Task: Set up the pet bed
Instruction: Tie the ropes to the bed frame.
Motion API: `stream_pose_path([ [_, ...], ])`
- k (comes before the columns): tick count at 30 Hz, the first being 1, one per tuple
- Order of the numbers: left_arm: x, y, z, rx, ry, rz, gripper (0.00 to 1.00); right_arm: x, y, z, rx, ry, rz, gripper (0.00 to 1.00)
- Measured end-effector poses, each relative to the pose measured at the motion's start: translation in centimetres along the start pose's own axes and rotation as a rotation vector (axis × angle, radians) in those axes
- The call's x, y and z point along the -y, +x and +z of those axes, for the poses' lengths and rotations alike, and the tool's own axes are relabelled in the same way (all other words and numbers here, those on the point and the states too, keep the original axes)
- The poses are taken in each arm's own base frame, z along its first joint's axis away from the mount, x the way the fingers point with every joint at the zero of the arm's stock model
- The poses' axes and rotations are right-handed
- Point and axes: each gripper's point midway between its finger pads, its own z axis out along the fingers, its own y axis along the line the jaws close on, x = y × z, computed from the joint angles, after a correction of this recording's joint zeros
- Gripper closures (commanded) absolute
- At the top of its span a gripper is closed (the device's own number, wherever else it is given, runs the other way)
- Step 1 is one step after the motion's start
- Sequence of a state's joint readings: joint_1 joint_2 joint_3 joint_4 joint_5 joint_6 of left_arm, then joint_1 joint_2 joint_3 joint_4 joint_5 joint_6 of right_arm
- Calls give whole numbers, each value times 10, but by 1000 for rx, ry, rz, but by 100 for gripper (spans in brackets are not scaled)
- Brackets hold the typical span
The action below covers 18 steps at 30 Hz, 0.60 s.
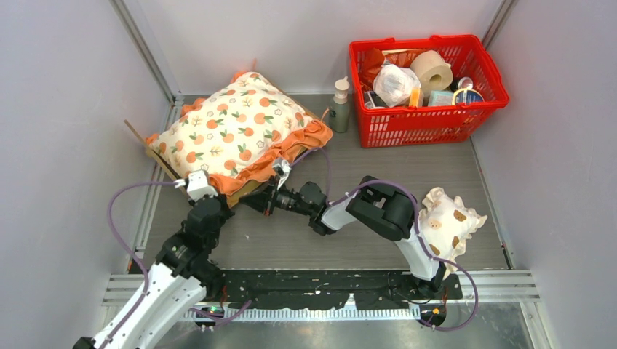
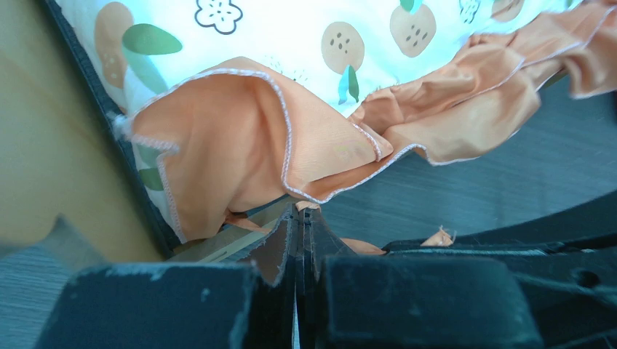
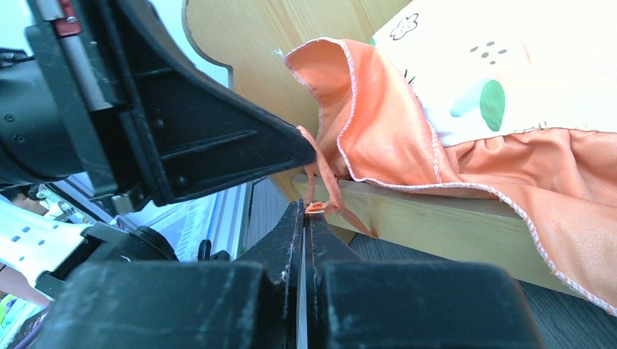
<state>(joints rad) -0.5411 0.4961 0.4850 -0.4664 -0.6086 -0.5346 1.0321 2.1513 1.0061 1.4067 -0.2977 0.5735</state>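
- While the cushion (image 1: pixel 233 131) is lying on it, the bed (image 3: pixel 436 225) is sitting at the worktop's (image 1: pixel 407 167) rear left.
- At its near edge the right tool (image 3: pixel 305 218) is pinching the cushion's thin orange tie (image 3: pixel 331 189) between fully closed jaws.
- Just under the ruffle (image 2: pixel 240 145) the left tool (image 2: pixel 302 218) is pressing its jaws together; whether they are gripping anything, I cannot tell.

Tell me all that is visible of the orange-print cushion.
The orange-print cushion is plump cream fabric printed with oranges, leaves and flowers, edged by a shiny orange ruffle. It lies on the light-wood pet bed at rear left, ruffle draping over the rail. At its near corner the left gripper and right gripper pinch its thin orange tie.
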Motion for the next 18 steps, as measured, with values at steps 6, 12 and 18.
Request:
stream_pose_path([
  [6, -7, 5, -5, 85, 35, -103, 100, 1, 1, 2, -7, 5, -3, 95],
  [12, -10, 11, -3, 132, 51, -143, 100, 4, 1, 4, -16, 13, -9, 95],
  [18, -15, 30, 7, 169, 60, -187, 96, 5, 1, 9, -26, 21, -15, 95],
])
